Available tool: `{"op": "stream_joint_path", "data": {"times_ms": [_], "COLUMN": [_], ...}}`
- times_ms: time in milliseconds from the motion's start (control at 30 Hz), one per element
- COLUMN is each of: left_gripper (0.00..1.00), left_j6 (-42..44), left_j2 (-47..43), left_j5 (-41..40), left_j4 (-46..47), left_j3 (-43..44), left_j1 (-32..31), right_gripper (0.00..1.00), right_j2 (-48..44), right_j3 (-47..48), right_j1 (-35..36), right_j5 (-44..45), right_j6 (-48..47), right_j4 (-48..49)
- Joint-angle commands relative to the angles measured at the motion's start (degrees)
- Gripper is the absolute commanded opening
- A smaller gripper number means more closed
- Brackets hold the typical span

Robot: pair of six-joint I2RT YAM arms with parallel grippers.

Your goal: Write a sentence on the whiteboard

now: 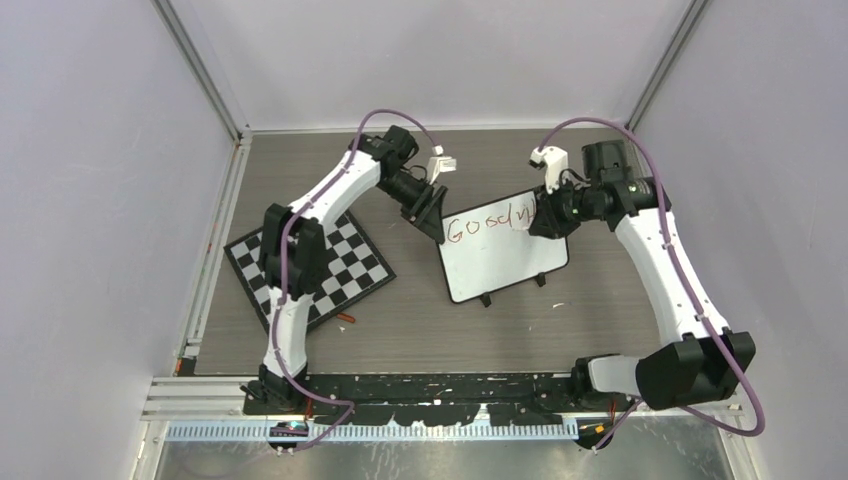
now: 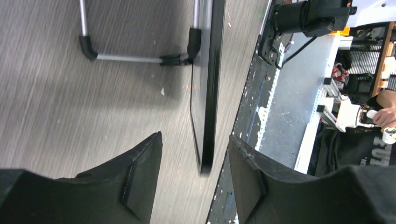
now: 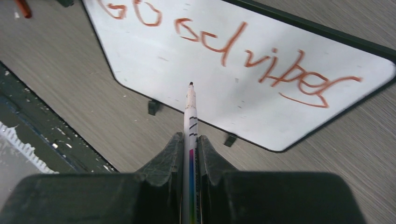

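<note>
Left jaws stand apart astride the edge of the whiteboard [image 2: 208, 93], gripping nothing; right jaws clamp a marker [image 3: 190, 121] pointing below the sentence [image 3: 261, 65].

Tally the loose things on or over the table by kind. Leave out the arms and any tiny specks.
whiteboard: 1
checkerboard: 1
marker: 1
small red-orange piece beside the checkerboard: 1
Total: 4
</note>
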Motion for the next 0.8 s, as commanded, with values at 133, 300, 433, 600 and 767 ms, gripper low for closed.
{"op": "stream_joint_path", "data": {"times_ms": [133,300,433,600,767], "left_gripper": [0.56,0.57,0.59,0.6,0.6], "left_j6": [-6.9,-14.6,-19.7,-25.1,-27.0], "left_j2": [-16.5,-24.6,-28.1,-30.1,-30.4], "left_j5": [5.2,5.8,5.1,3.0,0.3], "left_j4": [15.4,31.3,41.5,54.5,61.3], "left_j3": [-17.5,-32.5,-42.5,-49.9,-51.7], "left_j1": [7.4,9.8,9.8,9.5,7.9], "right_gripper": [0.0,0.0,0.0,0.0,0.0], "right_j2": [-4.7,-5.8,-7.3,-8.4,-7.8], "right_j3": [-5.5,-10.2,-13.6,-16.7,-18.0], "right_j1": [9.5,14.0,16.0,17.0,17.2], "right_j5": [1.3,1.6,1.8,2.7,4.1], "right_j6": [7.2,9.8,11.4,12.9,12.9], "right_j4": [4.7,8.0,11.7,16.4,18.5]}}
